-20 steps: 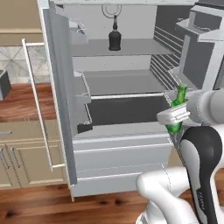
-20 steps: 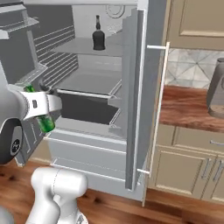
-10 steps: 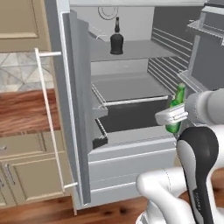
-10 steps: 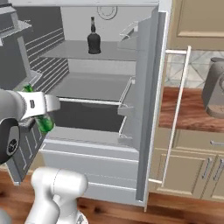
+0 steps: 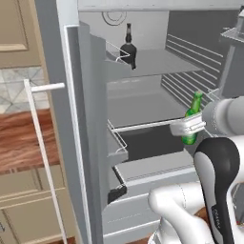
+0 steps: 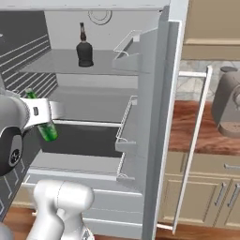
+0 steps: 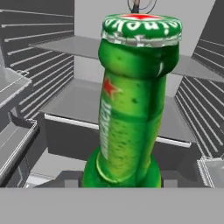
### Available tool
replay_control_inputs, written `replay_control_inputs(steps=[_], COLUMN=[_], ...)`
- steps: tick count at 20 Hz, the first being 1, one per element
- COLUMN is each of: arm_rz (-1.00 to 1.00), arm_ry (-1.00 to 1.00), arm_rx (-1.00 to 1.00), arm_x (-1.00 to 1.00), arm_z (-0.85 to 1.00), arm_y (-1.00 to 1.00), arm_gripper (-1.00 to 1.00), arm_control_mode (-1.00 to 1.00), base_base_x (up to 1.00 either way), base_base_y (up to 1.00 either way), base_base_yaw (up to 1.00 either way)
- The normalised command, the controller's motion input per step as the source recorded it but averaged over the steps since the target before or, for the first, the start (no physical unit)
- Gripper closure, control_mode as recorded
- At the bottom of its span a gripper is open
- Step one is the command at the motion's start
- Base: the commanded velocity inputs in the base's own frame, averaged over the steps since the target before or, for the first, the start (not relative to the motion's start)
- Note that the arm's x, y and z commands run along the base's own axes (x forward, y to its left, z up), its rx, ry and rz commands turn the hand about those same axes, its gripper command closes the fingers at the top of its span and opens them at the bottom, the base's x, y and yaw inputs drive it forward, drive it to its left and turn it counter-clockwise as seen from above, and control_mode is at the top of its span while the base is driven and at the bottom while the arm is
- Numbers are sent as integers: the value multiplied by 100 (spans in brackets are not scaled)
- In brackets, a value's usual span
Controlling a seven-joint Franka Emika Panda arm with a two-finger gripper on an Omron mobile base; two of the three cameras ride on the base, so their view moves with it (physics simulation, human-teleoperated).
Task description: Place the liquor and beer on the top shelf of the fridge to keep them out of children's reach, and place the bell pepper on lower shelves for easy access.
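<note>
The fridge [image 5: 90, 119] stands open in front of me. My gripper [image 5: 188, 127] is shut on the beer [image 5: 192, 119], a slim green bottle held upright at the height of the middle shelf, outside the fridge's front. In the right base view the gripper [image 6: 43, 115] and the beer [image 6: 46, 127] are at the left. The beer [image 7: 131, 109] rises between the fingers in the hand view. The liquor [image 5: 128, 46], a squat black bottle, stands toward the front of the top shelf [image 5: 159, 62]; the right base view shows the liquor [image 6: 84, 49] on that top shelf [image 6: 51, 63]. The bell pepper is out of view.
Lower shelves [image 5: 140, 102] and a drawer [image 5: 152, 164] lie below the top one. Open doors with wire bins [image 6: 129, 136] and white bar handles [image 5: 42, 147] flank the opening. A wooden counter [image 6: 197, 126] with a grey machine [image 6: 227, 103] sits to the right.
The whole picture has shifted: the base has moved and the fridge interior now looks nearer and more central. The gripper still holds the beer in the same pose.
</note>
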Motion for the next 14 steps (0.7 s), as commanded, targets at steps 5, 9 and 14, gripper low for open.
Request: replay_control_inputs(steps=[5,9,14], arm_rz=[0,0,0], arm_ry=[0,0,0], arm_rx=[0,0,0], arm_x=[0,0,0], arm_z=[0,0,0], arm_y=[0,0,0], arm_gripper=[100,100,100], arm_control_mode=[100,100,100], base_base_x=[69,69,60], base_base_y=[20,27,29], base_base_yaw=[-14,-11,-11])
